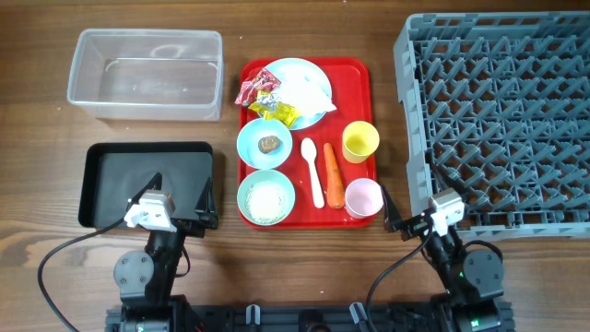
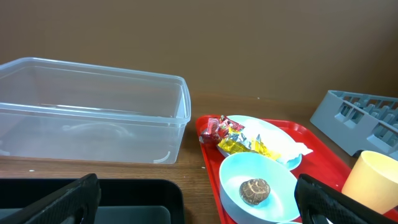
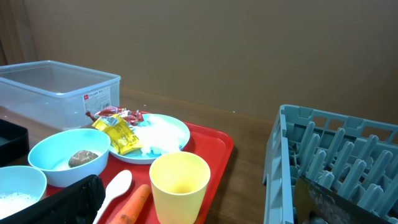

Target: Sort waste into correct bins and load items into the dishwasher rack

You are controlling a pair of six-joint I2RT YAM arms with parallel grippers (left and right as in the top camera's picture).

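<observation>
A red tray holds a light blue plate with red and yellow wrappers and white paper. It also holds a bowl with a brown lump, a bowl of rice, a white spoon, a carrot, a yellow cup and a pink cup. My left gripper is open and empty over the black tray. My right gripper is open and empty between the pink cup and the grey rack. The clear tub is empty.
The rack fills the right side up to the table's far edge. The clear tub stands behind the black tray at the left. Bare wood shows between the red tray and the rack, and along the front edge.
</observation>
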